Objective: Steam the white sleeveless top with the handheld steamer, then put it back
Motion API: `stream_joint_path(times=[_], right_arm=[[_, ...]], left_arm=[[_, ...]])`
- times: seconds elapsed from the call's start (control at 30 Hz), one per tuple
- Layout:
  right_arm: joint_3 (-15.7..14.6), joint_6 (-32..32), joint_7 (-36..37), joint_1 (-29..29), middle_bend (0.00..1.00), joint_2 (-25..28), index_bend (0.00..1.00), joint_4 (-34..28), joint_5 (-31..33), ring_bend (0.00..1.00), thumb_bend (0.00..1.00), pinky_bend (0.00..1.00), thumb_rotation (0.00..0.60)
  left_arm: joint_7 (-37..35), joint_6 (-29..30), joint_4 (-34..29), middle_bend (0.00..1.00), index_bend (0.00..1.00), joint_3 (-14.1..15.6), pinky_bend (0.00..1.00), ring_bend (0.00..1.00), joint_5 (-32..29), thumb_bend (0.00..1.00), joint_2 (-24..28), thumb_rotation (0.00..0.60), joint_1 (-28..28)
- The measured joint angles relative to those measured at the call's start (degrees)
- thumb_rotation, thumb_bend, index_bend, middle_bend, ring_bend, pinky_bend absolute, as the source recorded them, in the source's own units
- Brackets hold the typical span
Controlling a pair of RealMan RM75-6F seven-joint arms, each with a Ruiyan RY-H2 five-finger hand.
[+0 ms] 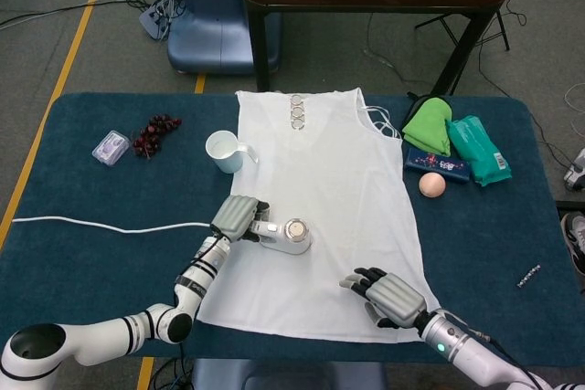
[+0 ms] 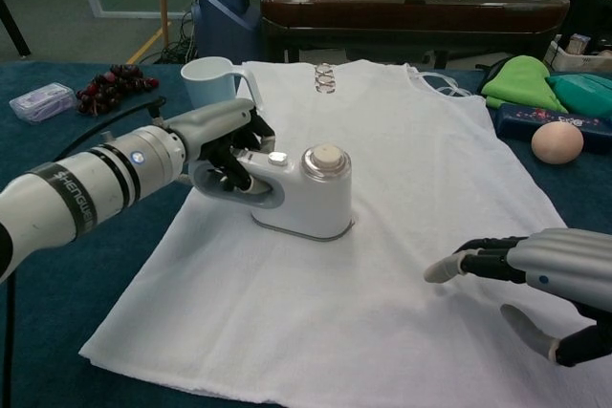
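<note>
The white sleeveless top (image 1: pixel 320 189) (image 2: pixel 382 188) lies flat on the blue table, neckline at the far edge. My left hand (image 1: pixel 239 217) (image 2: pixel 218 140) grips the handle of the white handheld steamer (image 1: pixel 291 236) (image 2: pixel 311 193), which stands on the top's left half. Its white cord (image 1: pixel 101 226) trails off to the left. My right hand (image 1: pixel 386 296) (image 2: pixel 535 279) rests near the top's lower right corner with fingers spread, holding nothing; its fingertips touch the fabric.
A white cup (image 1: pixel 223 150) stands at the top's left edge. Dark grapes (image 1: pixel 155 132) and a small clear box (image 1: pixel 110 147) lie far left. Green cloth (image 1: pixel 430 125), teal pack (image 1: pixel 480 149), blue box (image 1: pixel 437 163) and a peach ball (image 1: pixel 431 184) sit right.
</note>
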Motion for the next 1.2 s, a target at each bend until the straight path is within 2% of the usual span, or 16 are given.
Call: stream_joint_path(times=[0.13,0.23,0.3,0.37,0.47,0.7,0.87,0.93,1.0,1.07,1.2], right_arm=[[0.4,0.2,-0.6,0.0,0.17,-1.0,0.12,1.0,0.7,0.09,0.67,0.12,0.527],[0.6,-0.1,-1.8,0.1,0.16,-1.6,0.12,1.5,1.3,0.07,0.46,0.10,0.496],[0.7,-0.1,-2.8,0.1,0.16,-1.9,0.12,1.7,1.6,0.07,0.24,0.10,0.491],[0.7,0.1,-4.1,-0.1,0.16,-2.5,0.12,2.0,1.9,0.07,0.10,0.09,0.491],[0.8,0.7,-5.2,-0.6,0.16,-3.4,0.12,2.6,2.5,0.07,0.01,0.05,0.480],[0.5,1.7,-6.5,-1.6,0.16,-4.6,0.12,3.7,3.6,0.07,0.00,0.02,0.476],[0.1,1.7,-6.4,-2.1,0.17,-4.7,0.12,4.0,4.4,0.07,0.01,0.02,0.515],[-0.1,1.8,-6.1,-2.2,0.17,-4.7,0.12,4.1,4.4,0.07,0.06,0.02,0.560],[-0.3,1.9,-5.5,-2.3,0.17,-4.7,0.12,4.1,4.3,0.07,0.18,0.03,0.597],[-0.5,2.3,-4.7,-2.5,0.17,-4.7,0.12,4.3,4.0,0.07,0.32,0.05,0.600],[-0.7,2.9,-3.2,-2.8,0.17,-5.1,0.12,5.3,3.6,0.07,0.46,0.12,0.600]], left_arm=[[-0.4,0.4,-0.5,0.86,0.77,0.3,0.76,0.74,-0.3,0.24,1.9,0.600,1.1],[-1.0,0.8,-1.0,0.86,0.77,0.4,0.76,0.74,-0.5,0.24,3.1,0.600,1.9],[-1.3,1.1,-1.3,0.86,0.77,0.4,0.76,0.74,-0.7,0.24,3.6,0.600,2.3],[-1.6,1.3,-1.5,0.86,0.77,0.3,0.76,0.74,-0.9,0.24,3.9,0.600,2.5],[-1.6,1.1,-1.5,0.86,0.77,0.2,0.76,0.74,-1.3,0.24,3.8,0.600,2.4],[-1.2,0.6,-0.8,0.86,0.77,-0.1,0.76,0.74,-2.2,0.24,2.9,0.600,1.7],[-1.0,0.1,-0.3,0.86,0.77,-0.6,0.76,0.74,-3.1,0.24,2.4,0.600,1.2],[-0.9,-0.1,0.0,0.86,0.77,-0.8,0.76,0.74,-3.7,0.24,2.1,0.600,0.9],[-0.9,-0.4,0.2,0.86,0.77,-1.1,0.76,0.74,-4.1,0.24,1.9,0.600,0.6],[-0.8,-0.6,0.4,0.86,0.77,-1.2,0.76,0.74,-4.4,0.24,1.8,0.600,0.4],[-0.6,-0.5,0.4,0.86,0.77,-1.3,0.76,0.74,-4.7,0.24,2.0,0.600,0.3]])
